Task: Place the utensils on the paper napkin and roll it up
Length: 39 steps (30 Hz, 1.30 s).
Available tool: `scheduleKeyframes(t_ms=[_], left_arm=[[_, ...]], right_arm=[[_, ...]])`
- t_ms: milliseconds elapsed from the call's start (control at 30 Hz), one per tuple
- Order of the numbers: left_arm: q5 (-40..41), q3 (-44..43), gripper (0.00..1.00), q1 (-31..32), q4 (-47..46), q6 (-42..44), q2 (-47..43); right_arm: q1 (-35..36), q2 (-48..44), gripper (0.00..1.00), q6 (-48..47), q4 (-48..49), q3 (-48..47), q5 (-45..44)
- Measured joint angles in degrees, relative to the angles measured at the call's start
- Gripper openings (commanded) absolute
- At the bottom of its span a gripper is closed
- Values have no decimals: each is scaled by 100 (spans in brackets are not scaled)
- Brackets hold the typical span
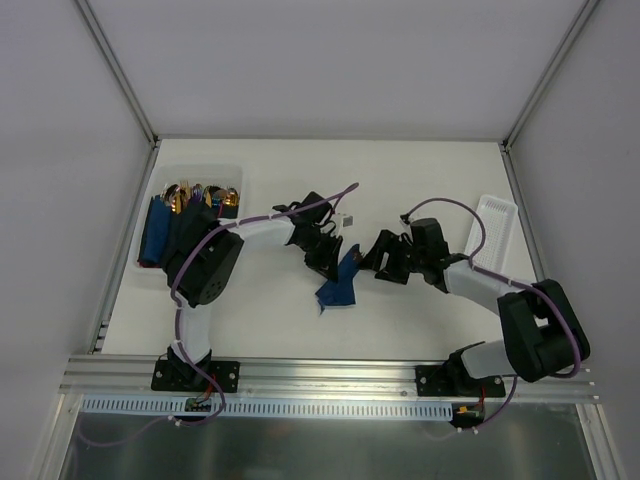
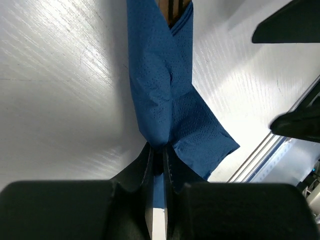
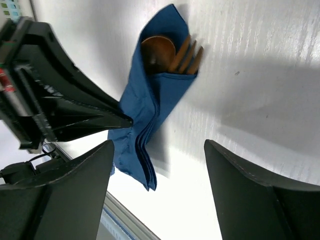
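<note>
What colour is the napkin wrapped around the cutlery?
The paper napkin is plain navy blue, clearest in the left wrist view.

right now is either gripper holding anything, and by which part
The left gripper is shut on the paper napkin, pinching its folded side near the end opposite the utensils. The right gripper is open and empty.

No legible txt, maybe blurred.

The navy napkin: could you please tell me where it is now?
Top view: the paper napkin is central, pinched by the left gripper, the open right gripper just right of it.
</note>
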<state>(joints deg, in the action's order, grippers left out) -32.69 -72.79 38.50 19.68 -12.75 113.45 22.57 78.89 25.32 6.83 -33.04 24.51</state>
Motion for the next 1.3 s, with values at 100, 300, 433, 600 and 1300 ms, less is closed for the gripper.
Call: scheduleKeyframes(t_ms=[100, 300, 433, 600, 1300], left_arm=[[22, 63, 0, 0, -42, 20, -107], [-31, 136, 0, -39, -142, 11, -227], [-153, 138, 0, -114, -155, -15, -236], [-428, 149, 0, -203, -208, -76, -247], [-1397, 485, 0, -334, -428, -474, -835]], right_arm=[[2, 223, 79, 98, 181, 48, 66], [-4, 608, 82, 431, 1071, 291, 400], [-4, 907, 83, 638, 1812, 376, 656], [-7, 1209, 84, 966, 2791, 586, 890], [-9, 1676, 56, 2116, 5600, 1279, 1099]])
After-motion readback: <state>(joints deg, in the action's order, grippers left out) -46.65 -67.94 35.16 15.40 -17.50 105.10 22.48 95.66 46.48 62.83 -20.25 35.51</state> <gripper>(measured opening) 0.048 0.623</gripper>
